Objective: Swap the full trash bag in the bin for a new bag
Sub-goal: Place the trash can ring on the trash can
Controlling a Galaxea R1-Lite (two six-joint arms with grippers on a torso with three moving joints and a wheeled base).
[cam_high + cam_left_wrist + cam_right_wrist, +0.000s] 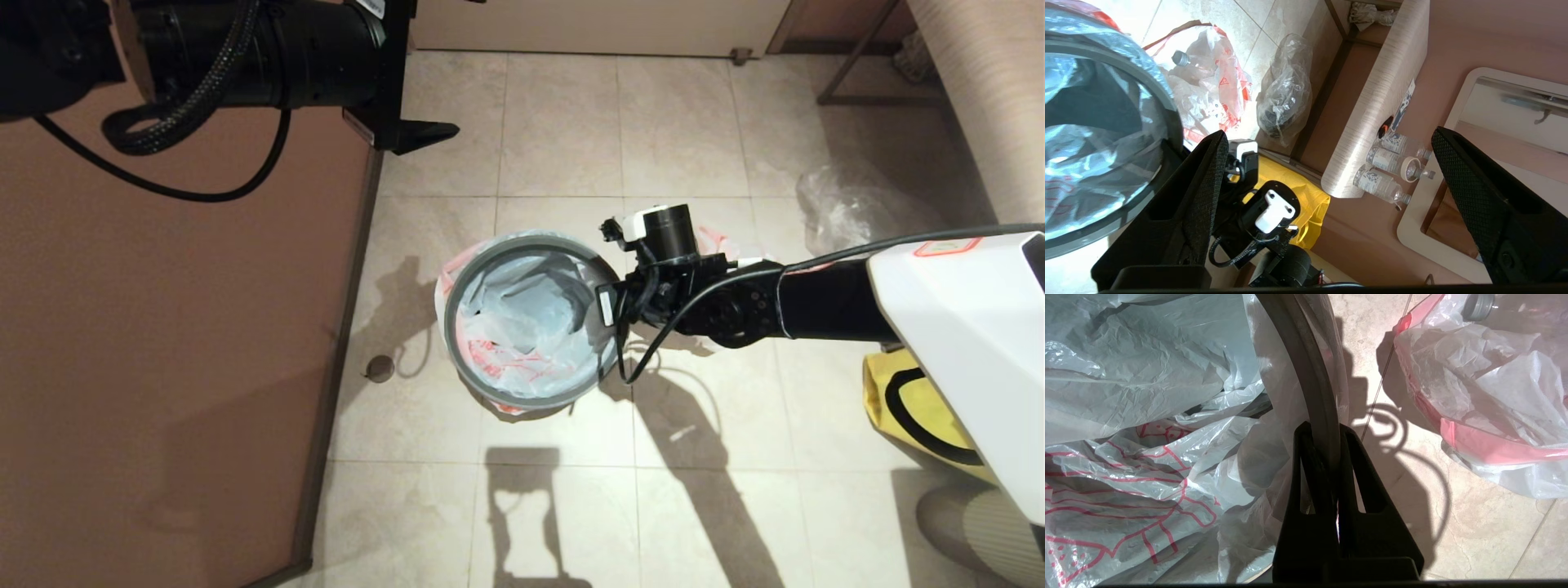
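- Two risks stand out at the bin (608, 353), and the larger is the new bag (522, 327): it lines the bin loosely, crumpled inside, with its edge folded out under the grey ring (490, 253). If the ring lifts or tilts, I judge the liner would slip back in.
- Beside the bin, on its far-right side, lies the full trash bag (1494, 396), bulging on the floor tiles. A wide swing of the arm could drag or tear it.
- On the bin's right edge, the right gripper (1327, 437) has its jaws pressed together on the grey ring, plastic pinched under it. Pulling away without letting go would unseat the ring.
- Well away from the bin, up at its far left, the left gripper (1327, 171) hangs idle, jaws spread wide and holding nothing, so it poses little risk.
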